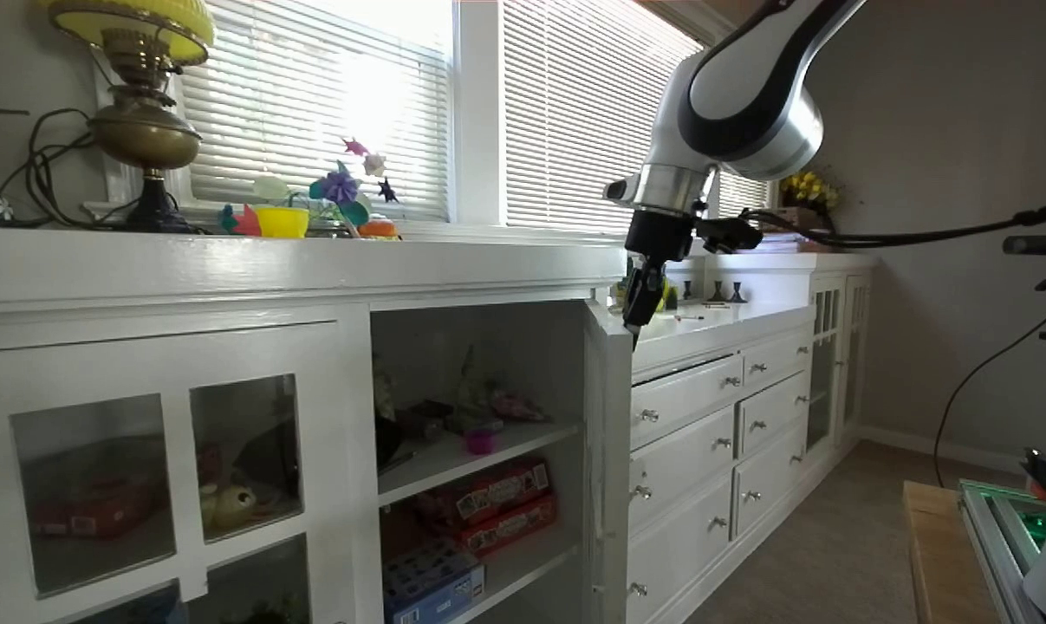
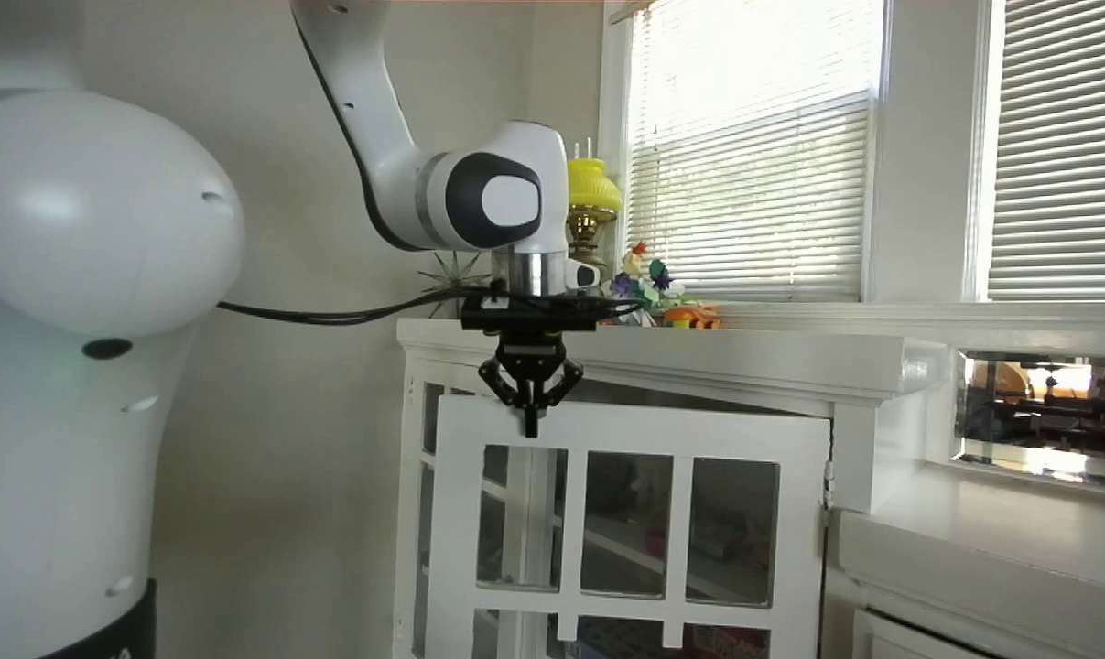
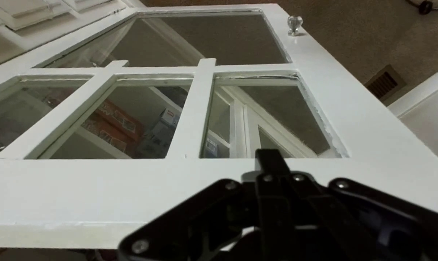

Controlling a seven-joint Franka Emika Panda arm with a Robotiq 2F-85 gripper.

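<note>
Black two-fingered claw (image 2: 531, 423) right by the top of a white glass-paned cabinet door (image 2: 625, 607)

So the claw's got both fingers together, tips pointing down, on the outer face of the door up by the top rail (image 2: 698, 434). In an exterior view the tips overlap that rail, but I can't tell if they're actually touching it or just beside it. The door's swung out from a white wooden cabinet (image 1: 341, 468), hinged on the side next to a bank of white drawers with shiny knobs (image 1: 683, 464). Wrist view also gets a clear faceted knob (image 3: 294, 24) on the door, near its free edge.

Inside, the upper white shelf (image 1: 523, 449) has a little magenta cup (image 1: 479, 442) near the front, plus some stuff that's too dark to make out. The lower white shelf (image 1: 531, 562) holds two red boxes (image 1: 501, 496), one on top of the other, with a blue box (image 1: 436, 579) just beside them. Up on the glossy white cabinet top (image 1: 401, 267) there's a brass lamp with a yellow shade (image 1: 146, 139), a bright yellow pot (image 1: 282, 222) and some multicoloured fake-looking flowers (image 1: 339, 185). White-and-black robot arm (image 1: 739, 95) hangs above, with a black cable (image 2: 351, 318) running off near the claw
</note>
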